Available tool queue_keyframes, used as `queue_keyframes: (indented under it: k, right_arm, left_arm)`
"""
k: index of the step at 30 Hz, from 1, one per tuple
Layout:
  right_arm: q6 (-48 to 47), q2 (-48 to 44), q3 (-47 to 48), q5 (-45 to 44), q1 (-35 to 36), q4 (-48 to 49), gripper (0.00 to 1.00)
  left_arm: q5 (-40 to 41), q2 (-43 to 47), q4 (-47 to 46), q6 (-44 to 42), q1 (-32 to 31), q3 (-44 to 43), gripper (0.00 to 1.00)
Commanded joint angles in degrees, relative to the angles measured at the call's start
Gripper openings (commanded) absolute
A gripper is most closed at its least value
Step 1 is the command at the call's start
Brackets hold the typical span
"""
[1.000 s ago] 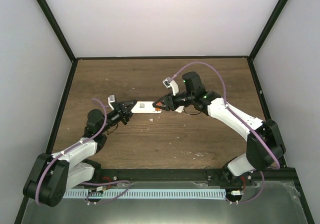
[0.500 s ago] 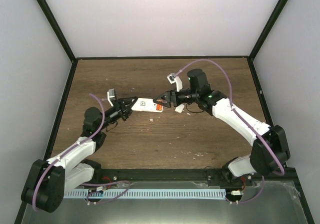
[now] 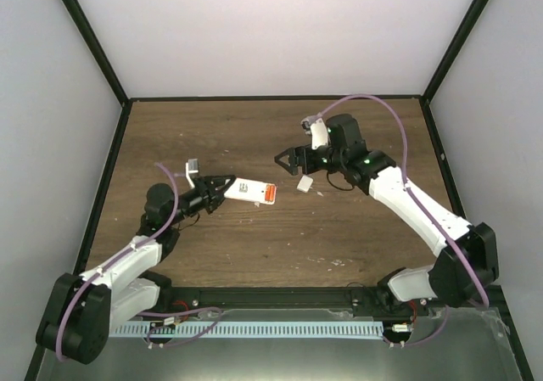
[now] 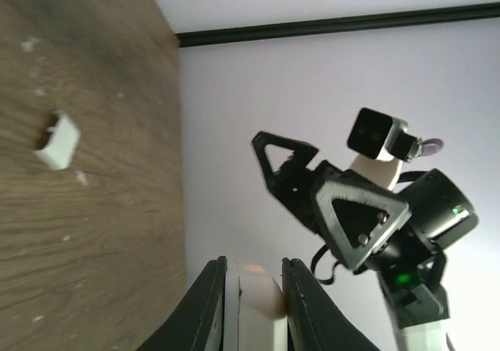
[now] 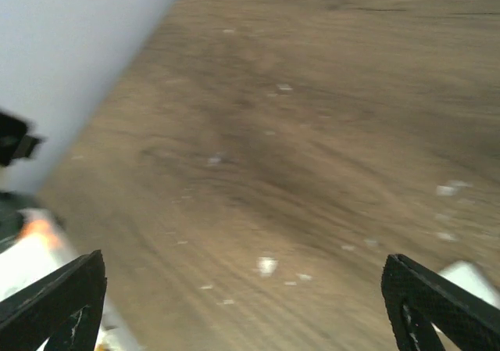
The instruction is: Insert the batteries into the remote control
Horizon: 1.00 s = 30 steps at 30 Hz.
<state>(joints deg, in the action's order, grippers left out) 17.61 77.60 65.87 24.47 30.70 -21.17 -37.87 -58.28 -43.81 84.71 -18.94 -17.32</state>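
The right gripper point(image 3: 287, 161), spread wide and empty, stands at 1 o'clock from the orange end of the remote control point(image 3: 249, 192), near but apart. The left gripper point(image 3: 225, 187) clamps the remote's 9 o'clock end. The long axis runs from 9 to 3 o'clock.

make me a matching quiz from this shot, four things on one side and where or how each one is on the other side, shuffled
Things
1. remote control
2. small white square piece
3. right gripper
4. left gripper

States
a. open, holding nothing
b. lying loose on the wooden table
c. shut on one end of a white slab
d. held by one end, red-orange patch at the free end

Pairs: 1-d, 2-b, 3-a, 4-c
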Motion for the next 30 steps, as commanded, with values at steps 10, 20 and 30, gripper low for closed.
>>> queue_keyframes:
  k: [10, 20, 30]
  right_arm:
    - [-27.28, 13.82, 2.39, -19.31, -5.04, -7.82, 0.96]
    - [-41.40, 18.88, 0.47, -13.15, -6.22, -6.87, 0.96]
    - [-49.48, 20.58, -2.64, -3.99, -10.70, -3.67, 0.97]
  left_arm:
    - [-2.81, 9.01, 16.19, -8.45, 5.61, 0.86, 0.00]
    - [-3.34, 8.70, 17.09, -9.01, 6.66, 0.80, 0.00]
    - [-4.38, 7.72, 15.88, -8.41, 6.85, 0.50, 0.00]
